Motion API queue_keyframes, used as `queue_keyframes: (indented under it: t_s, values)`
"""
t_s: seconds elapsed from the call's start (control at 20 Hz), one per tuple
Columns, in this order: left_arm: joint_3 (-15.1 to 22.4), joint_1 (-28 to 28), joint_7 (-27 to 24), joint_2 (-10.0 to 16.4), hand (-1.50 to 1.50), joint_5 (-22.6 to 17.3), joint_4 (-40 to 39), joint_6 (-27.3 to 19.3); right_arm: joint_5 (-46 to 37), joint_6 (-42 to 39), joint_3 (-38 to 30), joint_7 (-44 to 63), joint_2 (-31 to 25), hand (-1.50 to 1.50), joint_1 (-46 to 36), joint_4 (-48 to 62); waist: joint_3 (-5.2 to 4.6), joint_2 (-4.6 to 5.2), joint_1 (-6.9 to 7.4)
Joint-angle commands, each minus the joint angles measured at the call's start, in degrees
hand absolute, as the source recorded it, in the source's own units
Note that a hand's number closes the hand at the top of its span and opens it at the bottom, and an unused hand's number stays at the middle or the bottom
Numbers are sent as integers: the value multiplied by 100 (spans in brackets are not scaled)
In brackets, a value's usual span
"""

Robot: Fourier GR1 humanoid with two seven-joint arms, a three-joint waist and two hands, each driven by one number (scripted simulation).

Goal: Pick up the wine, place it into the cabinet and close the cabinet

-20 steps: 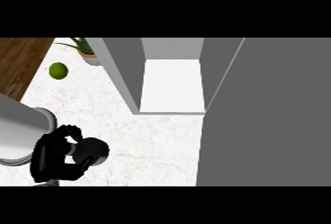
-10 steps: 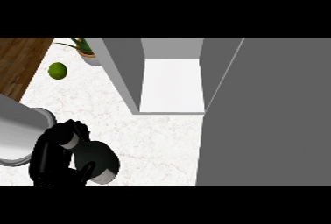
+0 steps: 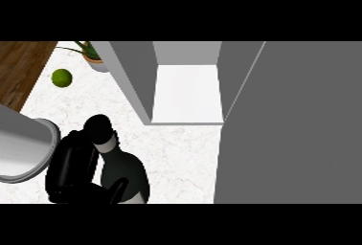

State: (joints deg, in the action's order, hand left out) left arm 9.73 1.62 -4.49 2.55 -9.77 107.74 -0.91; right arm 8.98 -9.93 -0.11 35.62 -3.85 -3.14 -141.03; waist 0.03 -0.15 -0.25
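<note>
Left hand (image 3: 69, 165): at 7 o'clock in the head view, fingers and thumb curled round the wine (image 3: 126, 170), hiding the bottle's left side.
Cabinet door (image 3: 297, 124): grey slab filling 3 o'clock, standing open; closing judged not yet begun.
Counter (image 3: 184, 153): pale marble; whether the wine's base touches it cannot be told.
Cabinet (image 3: 185, 93): at 12 o'clock, white shelf floor in view; the wine is not on it.
Wine: dark bottle, black cap toward 12 o'clock, at 7 o'clock, short of the cabinet's front edge.
Potted plant (image 3: 92, 55): 11 o'clock, beside the cabinet's left wall.
Green fruit (image 3: 62, 77): 10 o'clock, apart from the hand.
Done: grasp appears made.
Left: carry toward 1 o'clock, set on shelf, release, shut door.
</note>
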Motion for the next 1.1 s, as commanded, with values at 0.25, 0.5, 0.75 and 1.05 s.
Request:
queue_keyframes:
  t_s: [0.25, 0.5, 0.75, 1.05]
  values:
    - [1143, -1021, 1005, -251, 150, 288, 398, -1561, 401, 26, 203, 239, 142, -150, 473, -833, 1, -2, -44]
    - [1517, -1952, 1120, -254, 150, 294, -270, -2449, 683, 137, -99, 495, 18, -150, 122, -816, 0, 3, -61]
    - [1929, -2643, 1301, -254, 150, 483, -607, -3320, 492, -36, 192, 119, 164, -150, 398, -649, 0, 5, -52]
    - [1783, -3306, 1003, -255, 150, 203, -1466, -3693, 595, -143, -98, 41, 15, -150, 423, -597, -1, 15, -71]
